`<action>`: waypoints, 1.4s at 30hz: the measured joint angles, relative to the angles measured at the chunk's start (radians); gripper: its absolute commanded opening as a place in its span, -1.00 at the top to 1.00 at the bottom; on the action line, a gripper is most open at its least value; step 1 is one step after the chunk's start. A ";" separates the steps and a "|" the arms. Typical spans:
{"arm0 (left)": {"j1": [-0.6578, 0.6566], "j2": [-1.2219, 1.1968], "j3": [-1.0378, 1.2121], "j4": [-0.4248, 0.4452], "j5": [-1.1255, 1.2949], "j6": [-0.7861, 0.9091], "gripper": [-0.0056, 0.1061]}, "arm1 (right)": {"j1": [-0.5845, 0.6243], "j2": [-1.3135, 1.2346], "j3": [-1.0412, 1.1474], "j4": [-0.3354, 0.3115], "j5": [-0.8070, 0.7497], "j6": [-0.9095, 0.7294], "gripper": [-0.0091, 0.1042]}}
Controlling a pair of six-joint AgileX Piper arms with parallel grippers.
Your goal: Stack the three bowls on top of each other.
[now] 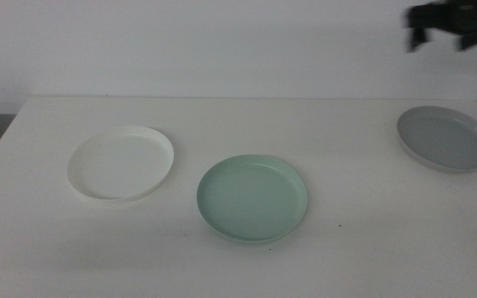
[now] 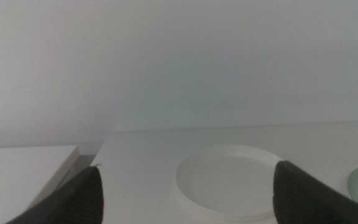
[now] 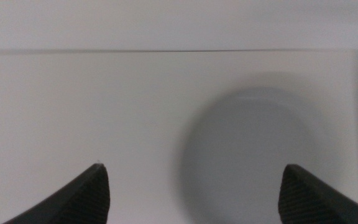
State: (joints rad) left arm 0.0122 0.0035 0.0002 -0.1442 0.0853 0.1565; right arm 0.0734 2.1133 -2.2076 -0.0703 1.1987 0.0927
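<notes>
Three round, smooth, shallow bowls sit apart on the white table (image 1: 222,116), each with nothing inside. The white bowl (image 1: 121,163) is at 9 o'clock, the pale mint green bowl (image 1: 252,199) sits in the middle, and the grey bowl (image 1: 446,137) at 3 o'clock. The right gripper (image 3: 191,193) hangs spread wide above the grey bowl. The left gripper (image 2: 188,196) waits low near the white bowl, spread wide too.

— What carries everything?
— A white table (image 1: 238,124).
— And on it?
— A white bowl (image 1: 121,162) at nine o'clock, a mint green bowl (image 1: 252,198) near centre toward six, a grey bowl (image 1: 446,137) at three; all apart.
</notes>
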 measured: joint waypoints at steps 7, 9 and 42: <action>0.000 0.000 0.000 0.000 0.000 0.000 -0.78 | -0.296 0.092 -0.004 0.092 -0.003 -0.029 -0.80; 0.000 0.000 0.000 0.000 0.000 0.000 -0.78 | -0.341 0.143 -0.004 0.106 -0.030 -0.032 -0.80; 0.000 0.000 0.000 0.000 0.000 0.000 -0.78 | -0.372 0.395 -0.018 0.173 -0.072 -0.083 0.88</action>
State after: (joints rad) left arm 0.0122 0.0035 0.0002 -0.1442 0.0853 0.1565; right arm -0.2982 2.5085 -2.2257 0.1024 1.1264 0.0095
